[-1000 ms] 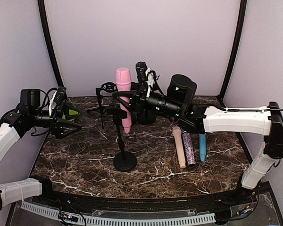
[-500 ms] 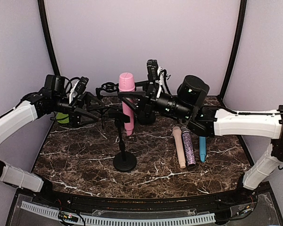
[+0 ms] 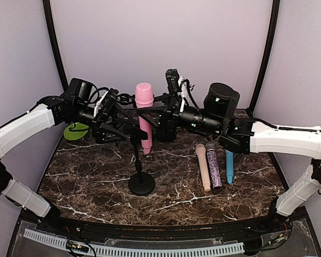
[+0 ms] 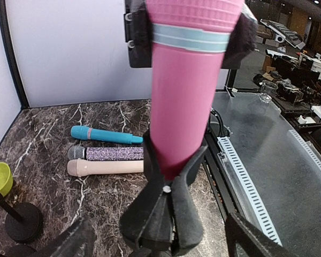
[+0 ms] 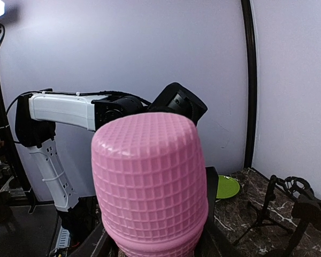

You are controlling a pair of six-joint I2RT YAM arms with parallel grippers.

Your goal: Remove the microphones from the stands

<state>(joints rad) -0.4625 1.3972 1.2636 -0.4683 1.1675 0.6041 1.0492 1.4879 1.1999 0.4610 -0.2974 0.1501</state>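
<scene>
Your right claw point(image 3: 153, 116) looks clamped on the pink microphone point(image 3: 144, 107) just under its head, and the mic sits upright in the clip point(image 4: 163, 214) of the stand point(image 3: 138, 160), mid-table. Left claw point(image 3: 120, 126) is wide open with its fingers either side of the clip, though I can't quite tell from the wrist view whether they touch it. I'd close the left on the clip to pin the stand. Then pull the mic straight up along its own axis, no twisting, or the whole stand could tip.
</scene>
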